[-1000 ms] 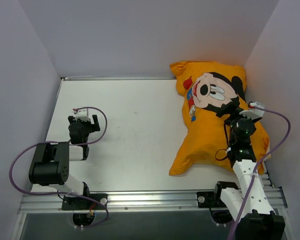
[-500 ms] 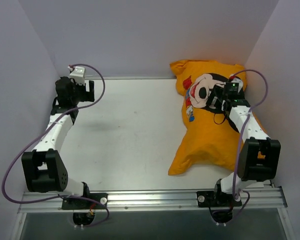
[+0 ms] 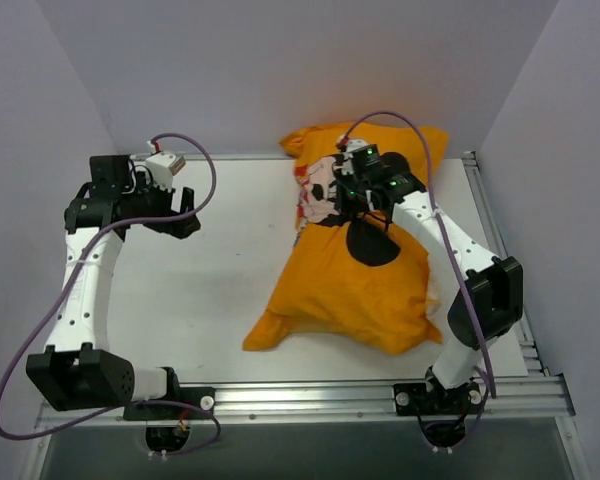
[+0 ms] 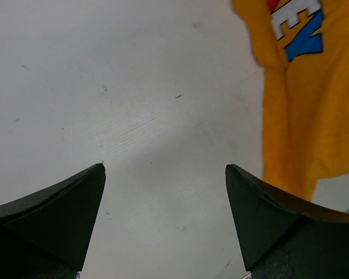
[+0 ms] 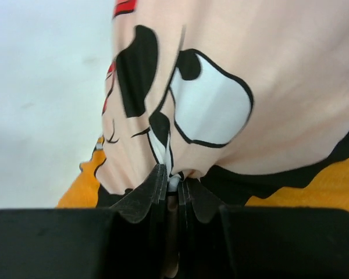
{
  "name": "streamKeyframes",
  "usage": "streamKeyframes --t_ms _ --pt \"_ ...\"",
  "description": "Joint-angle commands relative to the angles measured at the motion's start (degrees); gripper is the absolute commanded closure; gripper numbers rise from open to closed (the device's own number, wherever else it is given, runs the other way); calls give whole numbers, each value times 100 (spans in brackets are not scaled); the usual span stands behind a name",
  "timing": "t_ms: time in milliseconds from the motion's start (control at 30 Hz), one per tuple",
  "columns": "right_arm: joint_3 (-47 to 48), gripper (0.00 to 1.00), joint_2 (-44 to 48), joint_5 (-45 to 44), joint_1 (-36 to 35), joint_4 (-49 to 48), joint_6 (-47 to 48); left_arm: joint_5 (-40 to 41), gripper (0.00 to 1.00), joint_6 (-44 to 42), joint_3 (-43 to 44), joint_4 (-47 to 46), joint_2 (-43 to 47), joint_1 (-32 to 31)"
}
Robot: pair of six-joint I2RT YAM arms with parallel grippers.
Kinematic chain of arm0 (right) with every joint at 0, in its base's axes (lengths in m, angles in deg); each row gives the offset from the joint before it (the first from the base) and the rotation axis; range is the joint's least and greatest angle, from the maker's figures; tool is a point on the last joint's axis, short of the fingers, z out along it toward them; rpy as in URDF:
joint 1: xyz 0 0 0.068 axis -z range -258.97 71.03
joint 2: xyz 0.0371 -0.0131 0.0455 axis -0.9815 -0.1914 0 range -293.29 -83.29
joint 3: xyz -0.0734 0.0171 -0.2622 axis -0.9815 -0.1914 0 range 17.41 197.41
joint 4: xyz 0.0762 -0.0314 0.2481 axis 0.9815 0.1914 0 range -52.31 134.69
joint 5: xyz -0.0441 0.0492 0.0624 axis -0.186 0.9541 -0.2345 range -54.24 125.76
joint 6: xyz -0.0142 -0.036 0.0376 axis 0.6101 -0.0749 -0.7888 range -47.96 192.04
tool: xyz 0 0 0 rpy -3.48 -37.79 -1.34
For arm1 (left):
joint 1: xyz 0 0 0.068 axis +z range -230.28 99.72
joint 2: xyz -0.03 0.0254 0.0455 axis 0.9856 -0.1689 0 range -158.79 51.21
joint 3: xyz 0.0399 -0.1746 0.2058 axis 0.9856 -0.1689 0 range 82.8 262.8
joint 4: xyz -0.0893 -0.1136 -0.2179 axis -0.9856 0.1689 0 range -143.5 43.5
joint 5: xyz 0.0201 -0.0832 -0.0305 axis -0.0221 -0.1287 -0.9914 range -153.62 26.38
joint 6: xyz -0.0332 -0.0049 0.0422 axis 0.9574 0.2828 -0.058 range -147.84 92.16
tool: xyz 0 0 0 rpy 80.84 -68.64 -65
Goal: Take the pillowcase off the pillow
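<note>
The orange-yellow pillowcase (image 3: 350,285) lies plump on the table right of centre, its Mickey face print at the far end. The pillow is hidden inside it. My right gripper (image 3: 345,196) sits on the face print, shut on a pinched fold of the pillowcase (image 5: 267,70). In the right wrist view, cream and white cloth bunches between the closed right gripper (image 5: 173,181). My left gripper (image 3: 185,212) hangs over bare table to the left of the pillowcase, open, with nothing between its fingers. The left wrist view shows the left gripper (image 4: 163,174) and the pillowcase (image 4: 302,104) at its right edge.
Grey walls close in the white table (image 3: 230,290) on the left, back and right. An aluminium rail (image 3: 300,400) runs along the near edge with both arm bases. Purple cables loop from each wrist.
My right gripper has shut on the face print. The stuffed pillowcase has shifted left, away from the right wall. My left arm has raised its gripper, still open.
</note>
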Motion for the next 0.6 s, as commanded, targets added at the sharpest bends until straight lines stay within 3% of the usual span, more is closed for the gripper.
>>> streamKeyframes --t_ms 0,200,467,567 --pt "1114 100 251 1703 -930 368 6 -695 6 -256 554 1011 484 68" --pt "1392 100 576 2013 -1265 -282 -862 -1230 6 -537 1230 1662 678 77" --pt "-198 100 331 2548 -1143 -1679 -1593 -1355 6 -915 757 1654 784 -37" --pt "-393 100 41 2759 -1037 -1891 -1725 -1041 6 -1003 643 1584 740 -134"
